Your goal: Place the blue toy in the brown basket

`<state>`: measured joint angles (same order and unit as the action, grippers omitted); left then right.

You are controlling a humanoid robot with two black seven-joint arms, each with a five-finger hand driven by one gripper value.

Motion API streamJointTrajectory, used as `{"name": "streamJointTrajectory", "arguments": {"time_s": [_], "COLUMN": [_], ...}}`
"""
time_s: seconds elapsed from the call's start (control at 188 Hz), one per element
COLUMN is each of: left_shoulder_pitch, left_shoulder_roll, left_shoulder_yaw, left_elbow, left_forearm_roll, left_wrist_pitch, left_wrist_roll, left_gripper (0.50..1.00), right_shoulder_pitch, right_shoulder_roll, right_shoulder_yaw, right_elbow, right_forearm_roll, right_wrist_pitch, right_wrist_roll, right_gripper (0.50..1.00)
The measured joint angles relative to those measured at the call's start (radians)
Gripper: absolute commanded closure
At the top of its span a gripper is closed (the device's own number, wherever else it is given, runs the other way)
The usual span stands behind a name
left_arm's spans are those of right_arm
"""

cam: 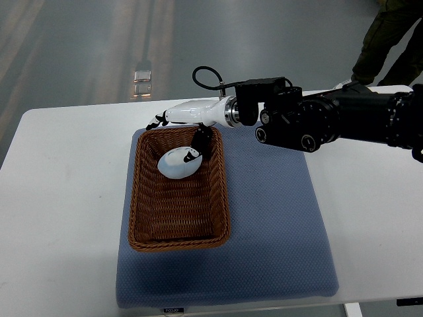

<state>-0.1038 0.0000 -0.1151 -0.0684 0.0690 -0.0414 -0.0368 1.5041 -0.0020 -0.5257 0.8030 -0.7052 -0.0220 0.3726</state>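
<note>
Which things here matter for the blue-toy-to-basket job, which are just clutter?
Job:
- blue toy, inside the basket, far end
- brown basket
- right hand, above the basket's far rim

Not job:
- blue mat under the basket
- white table
- a person's legs, top right

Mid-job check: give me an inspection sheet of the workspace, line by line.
Surface: white table with a blue-grey textured mat.
Job's things: brown woven wicker basket on the mat; pale blue rounded toy inside it, at its far end.
Clutter: nothing seen.
Grippers: right hand over the basket's far end, fingers on the toy; left not in view.
Cables: black cable loop above the wrist.
Surroundings: grey floor; a person's legs beyond the table.
</note>
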Motion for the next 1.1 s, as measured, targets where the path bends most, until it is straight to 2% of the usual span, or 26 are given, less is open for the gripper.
{"name": "streamJointTrajectory", "arguments": {"time_s": [0.261, 0.448, 0.651, 0.923, 1.099], "left_shoulder_pitch": [-0.001, -0.001, 0.001, 0.001, 0.001], "left_shoulder_roll": [0.000, 0.000, 0.000, 0.000, 0.000], "left_shoulder_yaw": [0.000, 0.000, 0.000, 0.000, 0.000], "left_elbow": [0.001, 0.001, 0.001, 0.001, 0.001], "left_forearm_roll": [0.000, 0.000, 0.000, 0.000, 0.000], "left_wrist_pitch": [0.000, 0.000, 0.000, 0.000, 0.000], "left_wrist_roll": [0.000, 0.000, 0.000, 0.000, 0.000], "left_gripper": [0.500, 0.500, 0.500, 0.500, 0.500], "right_shoulder_pitch": [-0.055, -0.202, -0.430, -0.715, -0.795], "right_shoulder_roll": [-0.108, -0.215, -0.308, -0.312, -0.289], "right_shoulder_yaw": [0.109, 0.325, 0.649, 1.095, 1.201], "right_elbow": [-0.003, -0.014, -0.034, -0.029, -0.020], "right_forearm_roll": [0.147, 0.268, 0.340, 0.455, 0.511], "right_wrist_pitch": [-0.009, -0.006, -0.013, -0.013, -0.007], "right_wrist_roll": [-0.008, -0.036, -0.082, -0.115, -0.121], "right_gripper": [0.597, 0.597, 0.597, 0.593, 0.587]}}
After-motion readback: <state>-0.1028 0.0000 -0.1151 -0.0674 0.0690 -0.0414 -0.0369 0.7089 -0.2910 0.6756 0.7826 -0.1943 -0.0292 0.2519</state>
